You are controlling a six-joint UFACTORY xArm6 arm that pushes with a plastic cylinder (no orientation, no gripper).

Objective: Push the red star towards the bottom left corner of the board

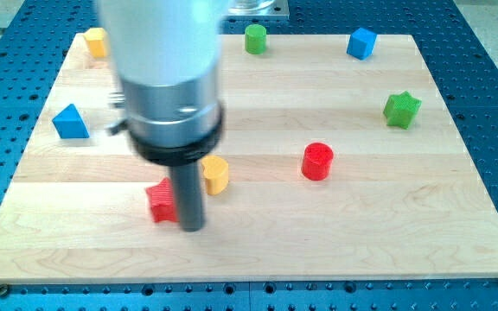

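Observation:
The red star (160, 203) lies on the wooden board (318, 233) left of centre, towards the view's bottom, partly hidden by the rod. My tip (192, 228) rests on the board right next to the star's right side, touching or nearly touching it. A yellow heart-shaped block stands just right of the rod, above the tip.
A red cylinder (317, 161) stands right of centre. A blue triangular block (70, 122) is at the left. A yellow block (96, 41), a green cylinder (255, 38) and a blue cube (361, 43) line the top edge. A green star (401, 110) is at the right.

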